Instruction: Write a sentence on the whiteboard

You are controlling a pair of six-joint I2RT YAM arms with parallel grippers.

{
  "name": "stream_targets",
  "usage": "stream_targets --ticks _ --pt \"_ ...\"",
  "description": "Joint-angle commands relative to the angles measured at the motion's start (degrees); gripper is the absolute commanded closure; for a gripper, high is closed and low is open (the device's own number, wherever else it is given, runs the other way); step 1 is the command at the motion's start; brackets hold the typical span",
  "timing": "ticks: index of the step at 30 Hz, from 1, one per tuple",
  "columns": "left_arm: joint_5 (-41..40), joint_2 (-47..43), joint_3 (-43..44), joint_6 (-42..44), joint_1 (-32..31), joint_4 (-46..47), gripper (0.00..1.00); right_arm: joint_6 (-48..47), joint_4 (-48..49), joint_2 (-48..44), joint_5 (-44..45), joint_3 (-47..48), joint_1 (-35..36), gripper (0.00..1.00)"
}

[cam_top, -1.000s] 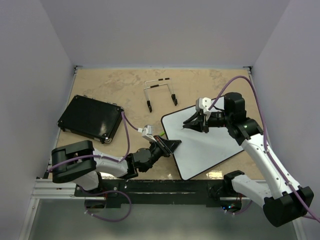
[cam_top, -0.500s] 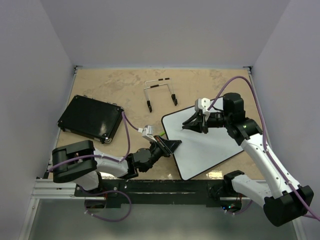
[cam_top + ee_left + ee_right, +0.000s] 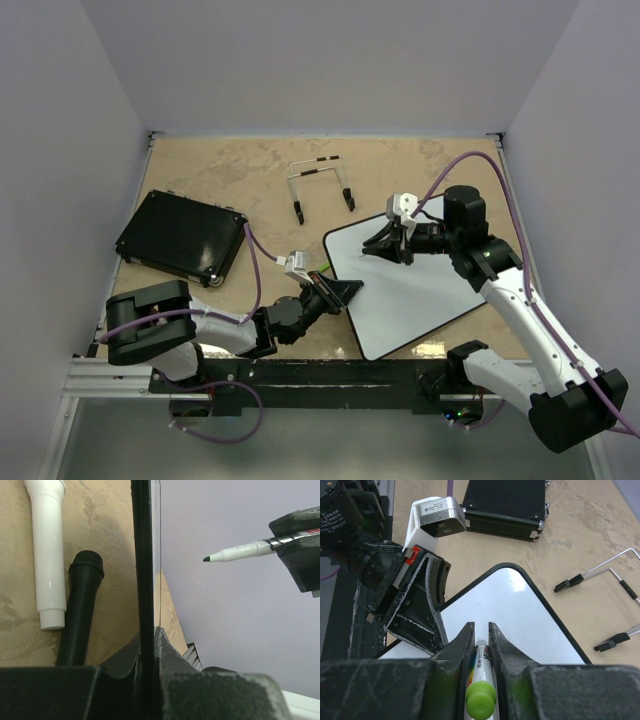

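The whiteboard (image 3: 420, 290) is held up off the table at the right, white with a thin black frame, and its surface is blank. No sentence shows on it. My left gripper (image 3: 343, 291) is shut on the board's left edge; in the left wrist view the black frame (image 3: 145, 570) runs between the jaws of the left gripper (image 3: 149, 636). My right gripper (image 3: 380, 248) is shut on a green-capped marker (image 3: 481, 682). It holds the marker over the board's far left part (image 3: 515, 605), tip bare and off the surface (image 3: 235, 553).
A black textured case (image 3: 182, 236) lies at the left. A bent metal stand (image 3: 320, 185) lies behind the board. A white tube (image 3: 48, 555) and a black microphone (image 3: 82, 605) lie on the tan table beside the board's edge.
My right gripper has moved a little to the left and away over the board with the marker. The left gripper and the board have not moved.
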Motion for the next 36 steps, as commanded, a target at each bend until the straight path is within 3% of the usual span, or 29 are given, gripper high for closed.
stream_targets --ticks 1,36 --pt "0.15 0.56 1.70 3.68 -0.59 1.47 1.00 0.51 1.94 -1.20 0.73 -0.30 0.39 1.00" --pt "0.24 1.44 2.05 1.93 -0.59 2.88 1.00 -0.90 1.68 0.73 3.10 1.46 3.46 1.00"
